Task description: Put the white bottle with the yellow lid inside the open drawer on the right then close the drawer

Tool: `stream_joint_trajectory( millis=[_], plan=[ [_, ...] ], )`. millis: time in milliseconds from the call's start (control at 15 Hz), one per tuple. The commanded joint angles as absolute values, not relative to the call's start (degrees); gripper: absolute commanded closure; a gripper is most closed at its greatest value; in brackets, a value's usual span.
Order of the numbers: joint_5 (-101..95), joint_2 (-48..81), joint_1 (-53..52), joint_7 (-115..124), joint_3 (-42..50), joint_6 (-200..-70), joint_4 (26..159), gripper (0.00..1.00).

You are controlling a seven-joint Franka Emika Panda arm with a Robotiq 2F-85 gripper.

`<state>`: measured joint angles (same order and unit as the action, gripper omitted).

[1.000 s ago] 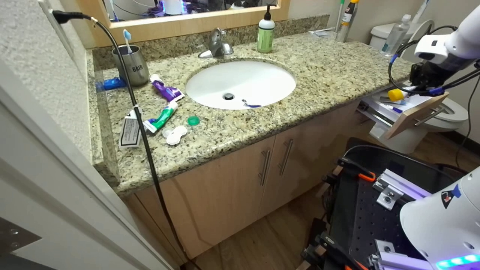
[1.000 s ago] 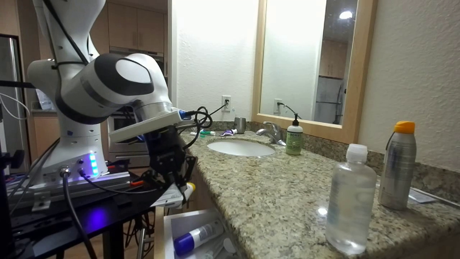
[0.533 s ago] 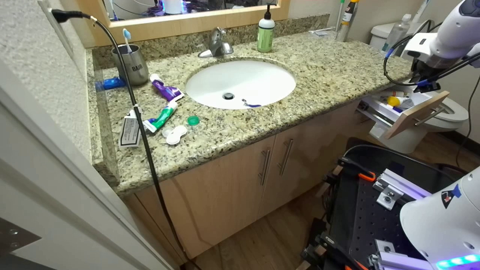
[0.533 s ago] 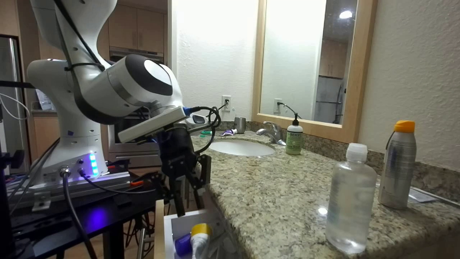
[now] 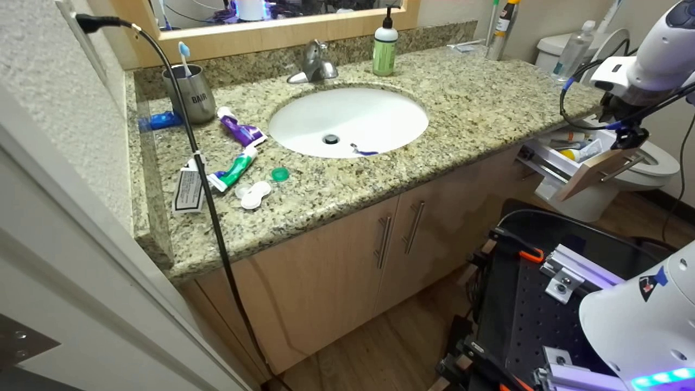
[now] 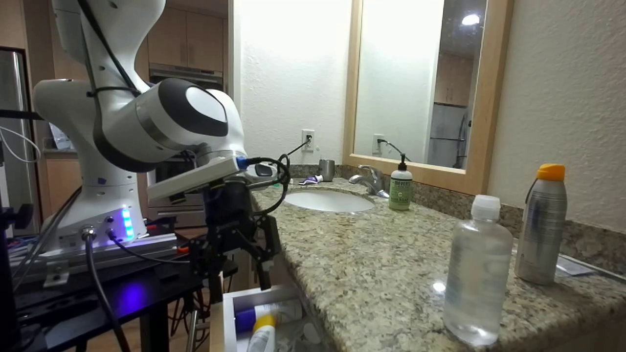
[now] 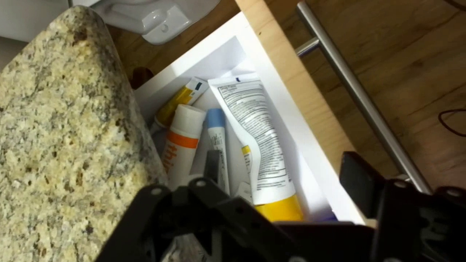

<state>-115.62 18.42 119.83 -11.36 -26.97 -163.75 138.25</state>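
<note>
My pincer (image 7: 285, 171) hides the end of the yellow cap (image 7: 280, 210) on the white squeeze tube (image 7: 263, 140), whose fine print is too small to read; in an exterior view the bottom edge cuts off tube and drawer (image 6: 229, 322).

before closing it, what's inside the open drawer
The drawer holds the white bottle with the yellow lid, an orange-banded tube, a blue-capped tube, a purple-capped container and more. Anything under the countertop is hidden; the gripper covers part too.
</note>
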Motion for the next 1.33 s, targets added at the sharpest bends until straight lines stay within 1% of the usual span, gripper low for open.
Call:
stream_joint_trajectory(
  millis=[0,67,133,333,1000,1133,1267],
  plan=[
    [-112.7,13.4,109.3,-14.9,-12.4,-171.2,139.4,0.00],
    [-112.5,13.7,115.1,-16.1,-17.3,-171.1,139.6,0.00],
    [-112.3,13.4,113.6,-16.9,-15.3,-171.8,139.6,0.00],
    [-112.5,14.5,113.4,-18.1,-14.8,-172.2,139.2,0.00],
    [-117.0,22.6,111.7,-10.2,-16.9,-166.0,136.4,0.00],
    [-121.0,24.8,112.9,-5.3,-18.3,-168.2,134.7,0.00],
    [-129.6,27.2,115.8,4.7,-21.6,-171.2,132.1,0.00]
  ],
)
